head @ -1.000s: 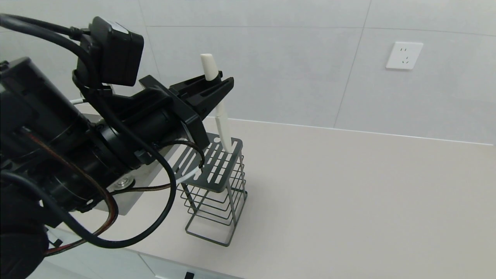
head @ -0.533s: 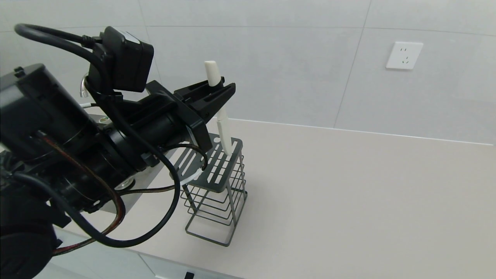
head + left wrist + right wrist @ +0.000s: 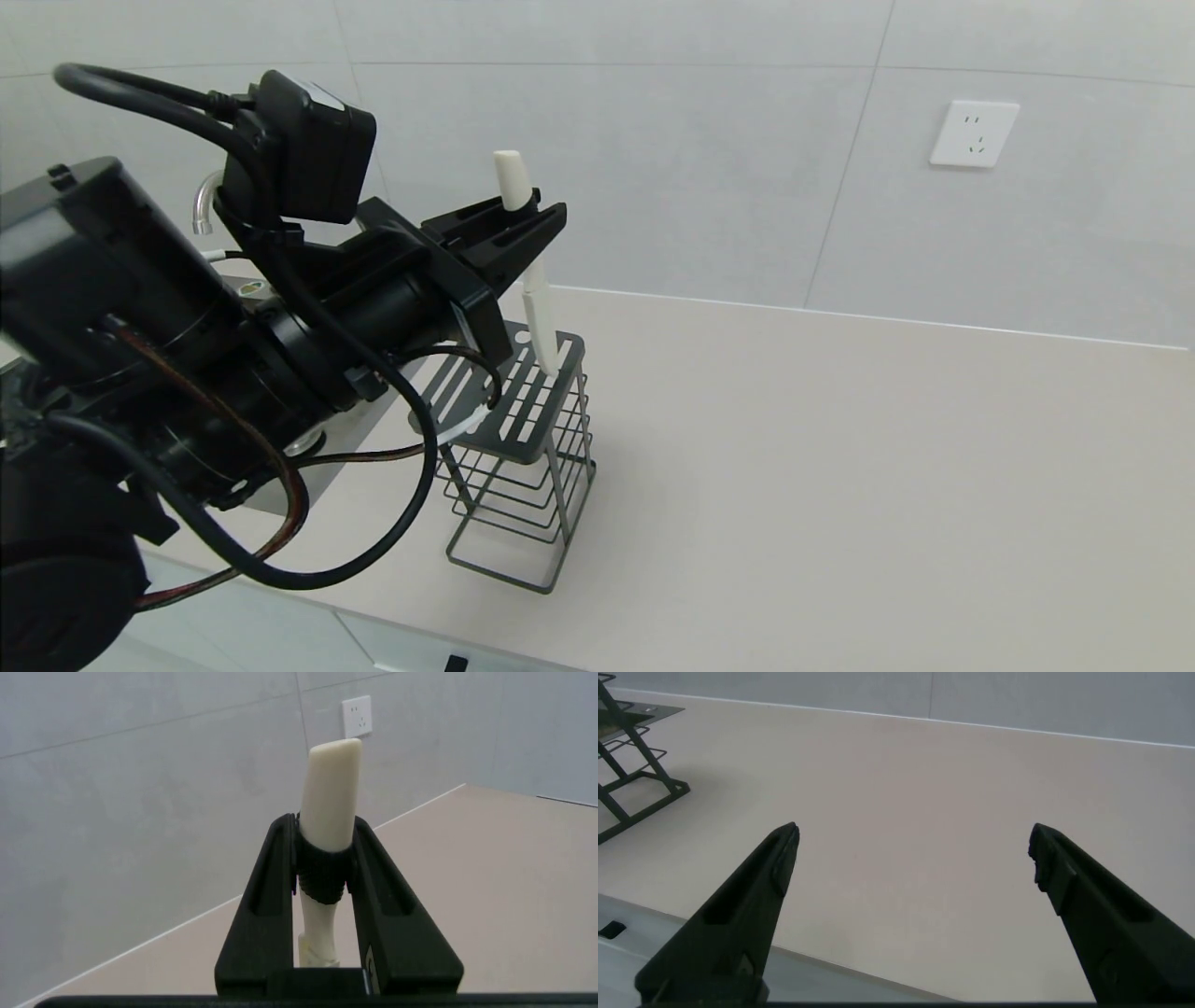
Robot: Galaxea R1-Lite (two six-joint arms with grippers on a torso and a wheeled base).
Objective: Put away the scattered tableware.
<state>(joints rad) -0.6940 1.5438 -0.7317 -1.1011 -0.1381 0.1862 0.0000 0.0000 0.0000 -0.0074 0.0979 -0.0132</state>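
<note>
My left gripper (image 3: 519, 220) is shut on a white-handled utensil (image 3: 513, 177), held nearly upright above the dark wire cutlery rack (image 3: 523, 448). The utensil's lower end (image 3: 541, 341) reaches into a slot in the rack's slotted top plate (image 3: 509, 401). In the left wrist view the cream handle (image 3: 329, 803) stands up between the black fingers (image 3: 271, 887) of the left gripper (image 3: 324, 868). My right gripper (image 3: 915, 887) is open above bare countertop, nothing between its fingers. A corner of the rack (image 3: 631, 775) shows in the right wrist view.
The beige countertop (image 3: 840, 448) stretches wide to the right of the rack, with its front edge (image 3: 392, 635) close below. A tiled wall with a white socket (image 3: 974, 133) stands behind. A chrome tap (image 3: 201, 201) shows behind the left arm.
My left arm has shifted slightly right and down, carrying the utensil a little lower into the rack's slot. The rack has not moved.
</note>
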